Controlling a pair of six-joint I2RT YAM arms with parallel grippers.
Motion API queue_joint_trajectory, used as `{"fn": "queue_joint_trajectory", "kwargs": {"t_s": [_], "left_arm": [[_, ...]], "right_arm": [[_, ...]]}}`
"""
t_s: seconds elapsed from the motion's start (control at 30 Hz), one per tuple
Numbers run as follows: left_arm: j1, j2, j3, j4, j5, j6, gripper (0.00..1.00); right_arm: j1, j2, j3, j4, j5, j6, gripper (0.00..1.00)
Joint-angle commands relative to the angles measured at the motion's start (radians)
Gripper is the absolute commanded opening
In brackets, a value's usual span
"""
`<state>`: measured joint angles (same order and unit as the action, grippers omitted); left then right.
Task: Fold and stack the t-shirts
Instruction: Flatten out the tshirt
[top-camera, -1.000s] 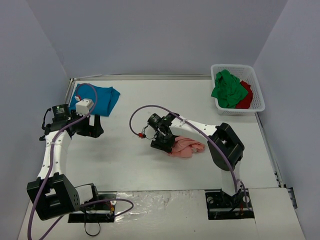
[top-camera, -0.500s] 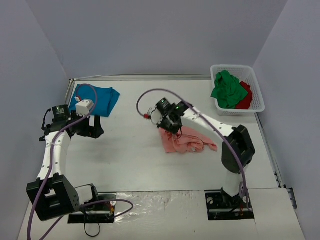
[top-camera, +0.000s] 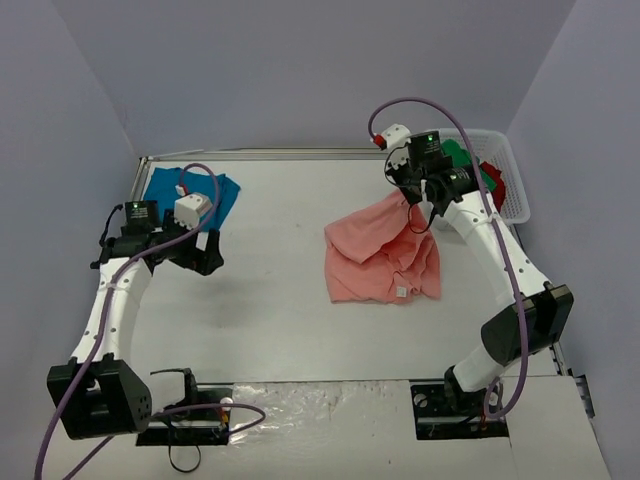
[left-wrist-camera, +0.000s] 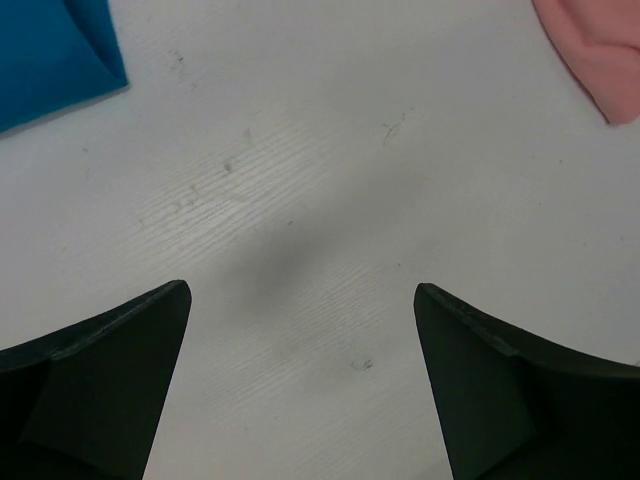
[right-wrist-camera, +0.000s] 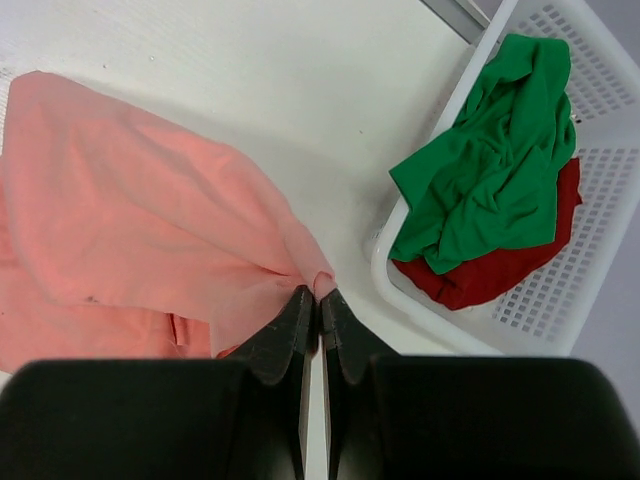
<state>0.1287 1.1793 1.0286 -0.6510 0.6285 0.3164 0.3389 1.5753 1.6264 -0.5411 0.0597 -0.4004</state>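
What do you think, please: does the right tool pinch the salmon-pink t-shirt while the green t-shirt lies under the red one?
No: the right wrist view shows the green t-shirt lying on top of the red t-shirt; the right tool does pinch the salmon-pink t-shirt.

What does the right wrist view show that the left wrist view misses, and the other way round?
Only the right wrist view: the basket holding a green shirt on a red shirt, and the right hand shut on an edge of the pink shirt. Only the left wrist view: a corner of the blue shirt and the left hand, open above bare table. Both show the pink shirt and the table.
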Motion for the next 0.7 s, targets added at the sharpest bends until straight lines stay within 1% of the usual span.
{"fn": "queue_joint_trajectory", "kwargs": {"t_s": [0.0, 0.03, 0.07, 0.13, 0.2, 0.27, 0.3, 0.33, 0.37, 0.4, 0.43, 0.5, 0.53, 0.57, 0.63, 0.67], "left_arm": [[-0.112, 0.017, 0.074, -0.07, -0.003, 0.087, 0.94], [-0.16, 0.04, 0.085, -0.099, -0.01, 0.108, 0.94], [-0.235, 0.051, 0.097, -0.111, -0.033, 0.145, 0.94], [-0.297, 0.08, 0.139, -0.121, -0.05, 0.164, 0.94], [-0.334, 0.097, 0.163, -0.086, -0.049, 0.136, 0.94], [-0.336, 0.108, 0.203, -0.009, -0.026, 0.083, 0.94], [-0.334, 0.133, 0.221, 0.02, 0.002, 0.07, 0.94], [-0.337, 0.153, 0.276, 0.028, 0.013, 0.041, 0.94], [-0.339, 0.18, 0.31, 0.031, 0.013, 0.015, 0.94], [-0.342, 0.236, 0.342, 0.033, 0.025, -0.014, 0.94], [-0.342, 0.262, 0.403, 0.036, 0.034, -0.073, 0.94], [-0.342, 0.343, 0.451, 0.062, 0.078, -0.143, 0.94], [-0.342, 0.368, 0.471, 0.076, 0.146, -0.214, 0.94], [-0.342, 0.394, 0.5, 0.097, 0.181, -0.265, 0.94], [-0.348, 0.459, 0.511, 0.206, 0.25, -0.383, 0.94], [-0.353, 0.482, 0.516, 0.246, 0.311, -0.48, 0.94]], "right_arm": [[-0.014, 0.0, -0.026, 0.056, 0.06, 0.032, 0.0], [-0.021, 0.003, -0.025, 0.058, 0.061, 0.034, 0.0], [-0.024, 0.006, -0.025, 0.059, 0.061, 0.035, 0.0], [-0.029, 0.012, -0.014, 0.066, 0.06, 0.043, 0.0], [-0.032, 0.018, 0.0, 0.064, 0.037, 0.051, 0.0], [-0.032, 0.023, 0.023, 0.063, -0.035, 0.049, 0.0], [-0.032, 0.022, 0.027, 0.063, -0.078, 0.029, 0.0], [-0.031, 0.02, 0.03, 0.064, -0.184, 0.015, 0.0], [-0.025, 0.023, 0.035, 0.066, -0.228, 0.003, 0.0], [-0.017, 0.029, 0.039, 0.066, -0.26, -0.003, 0.0], [-0.009, 0.037, 0.05, 0.064, -0.303, 0.001, 0.0], [0.026, 0.055, 0.078, 0.049, -0.337, 0.002, 0.0], [0.041, 0.06, 0.084, 0.043, -0.345, -0.002, 0.0], [0.057, 0.063, 0.089, 0.035, -0.36, -0.003, 0.0], [0.104, 0.06, 0.084, 0.029, -0.371, -0.011, 0.0], [0.118, 0.057, 0.079, 0.027, -0.374, -0.021, 0.0]]}}
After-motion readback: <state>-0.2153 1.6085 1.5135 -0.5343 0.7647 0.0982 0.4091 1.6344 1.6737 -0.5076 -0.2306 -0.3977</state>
